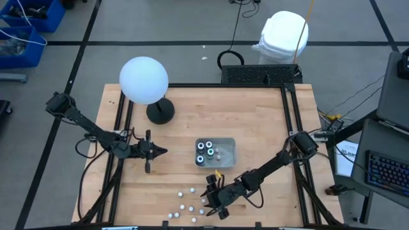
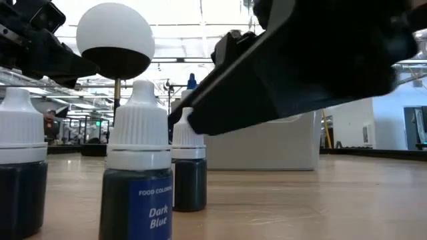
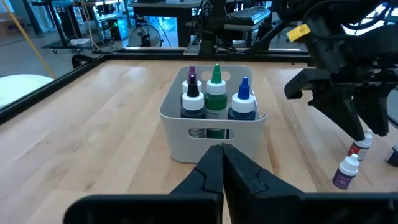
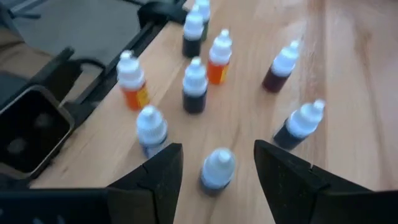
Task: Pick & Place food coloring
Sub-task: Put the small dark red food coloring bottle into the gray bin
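4 larger food coloring bottles [image 3: 214, 98] already stand in the white bin [image 3: 214, 127]; about 8 small bottles [image 1: 186, 208] remain on the surface [image 1: 255, 128]. Right pincer [image 4: 214, 163], spread, hovers over one. Left pincer [image 3: 222, 163], pressed together, waits nearby.

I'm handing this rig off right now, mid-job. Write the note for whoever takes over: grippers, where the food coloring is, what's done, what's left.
Left gripper: shut, empty, hovering left of the tray.
Right gripper: open, empty, low over the loose bottles, with one white-capped bottle between its fingers, not gripped.
In the tray: four larger bottles standing upright.
Still out: about ten small white-capped bottles scattered on the table's near edge, standing; one reads Dark Blue.
Done: the larger bottles are placed.
Left: likely close on the bottle between the right fingers, carry it to the tray, then repeat for the others.
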